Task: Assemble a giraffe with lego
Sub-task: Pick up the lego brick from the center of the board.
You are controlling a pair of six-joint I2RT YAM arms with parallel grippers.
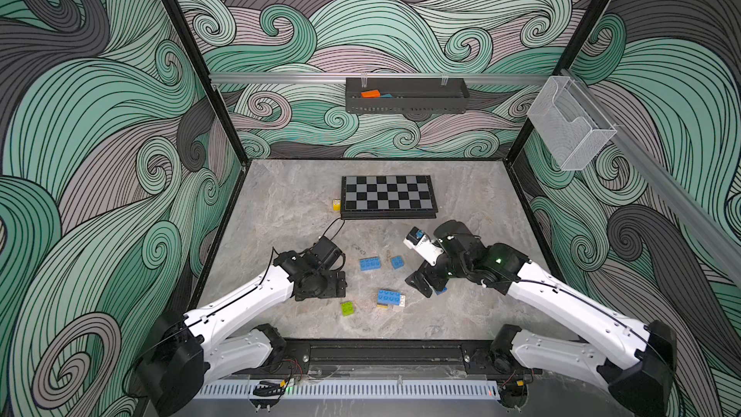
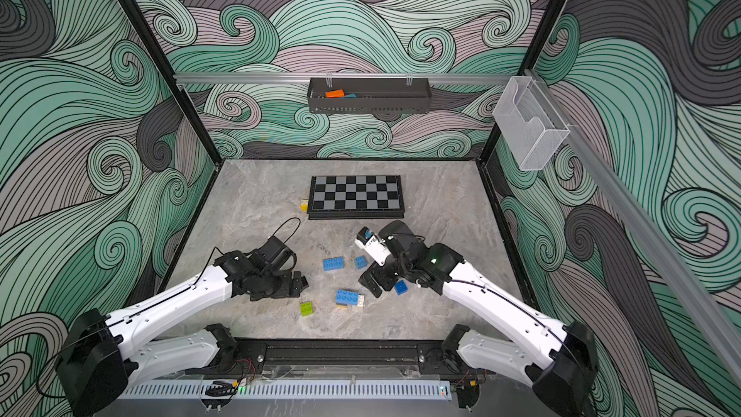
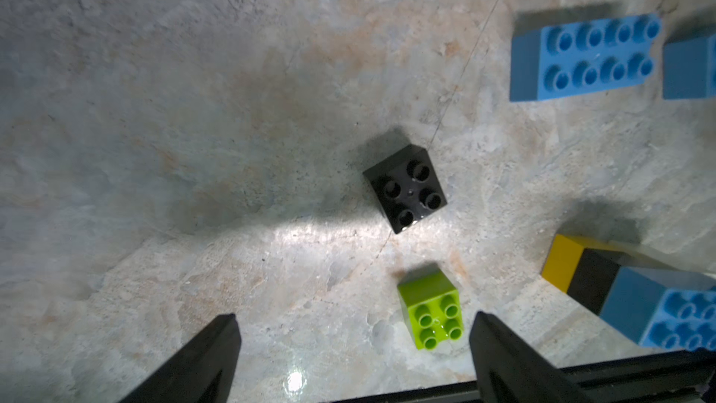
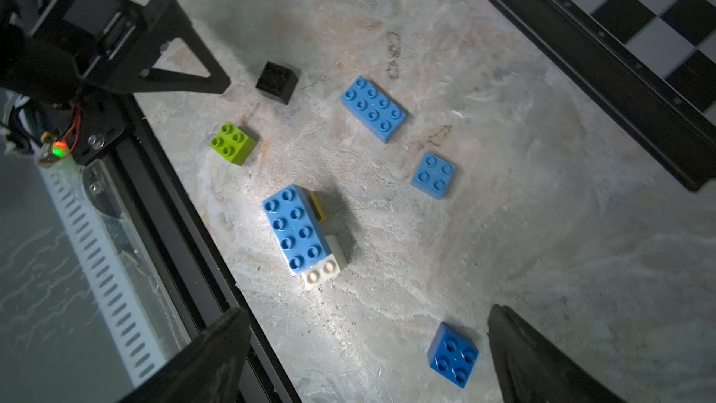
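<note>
Blue bricks [image 4: 373, 108] number four, two long, two square; loose, one black brick [image 3: 405, 189], one green brick [image 3: 431, 310]. Left claw [image 3: 354, 315], right claw [image 4: 370, 310]: spread, empty.

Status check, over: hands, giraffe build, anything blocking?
Both open, empty: left hand by lime brick, right hand by dark blue brick. Giraffe: only long blue body on black-and-yellow leg, white leg; other bricks loose. Nothing blocking.
</note>
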